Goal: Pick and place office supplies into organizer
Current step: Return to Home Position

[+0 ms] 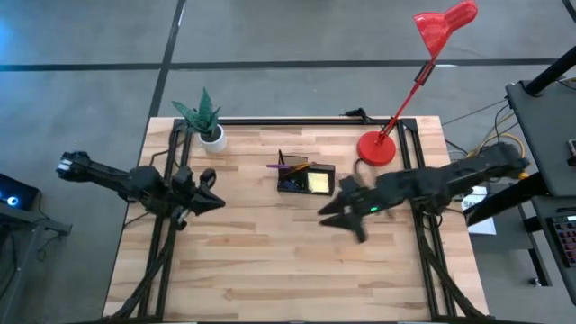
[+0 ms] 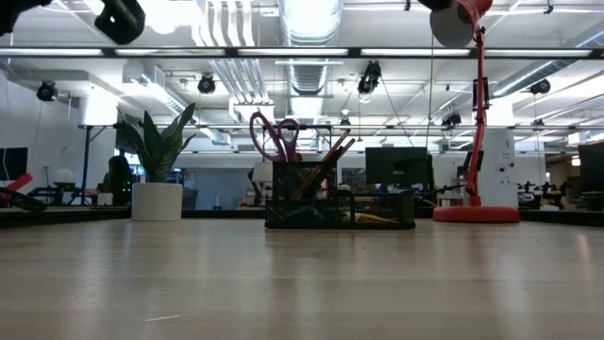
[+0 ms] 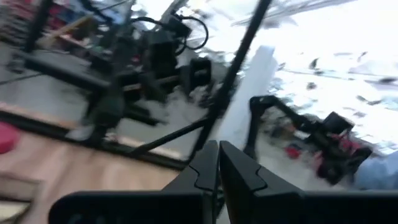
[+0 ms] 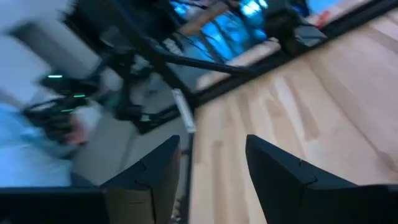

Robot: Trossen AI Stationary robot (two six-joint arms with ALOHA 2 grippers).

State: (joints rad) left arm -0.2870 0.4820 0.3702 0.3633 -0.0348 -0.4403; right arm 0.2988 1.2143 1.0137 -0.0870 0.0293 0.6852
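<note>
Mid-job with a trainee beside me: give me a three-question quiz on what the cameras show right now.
1. True or false: the square yellow sticky-note pad lies outside the black mesh desk organizer.
2. Which gripper is open? A) left gripper B) right gripper C) both
3. Fill in: the purple-handled scissors stand in the organizer's ____ compartment.

Key: 1 false, the pad lies inside the organizer. 2 B, the left gripper's fingers are together. 3 taller.
</note>
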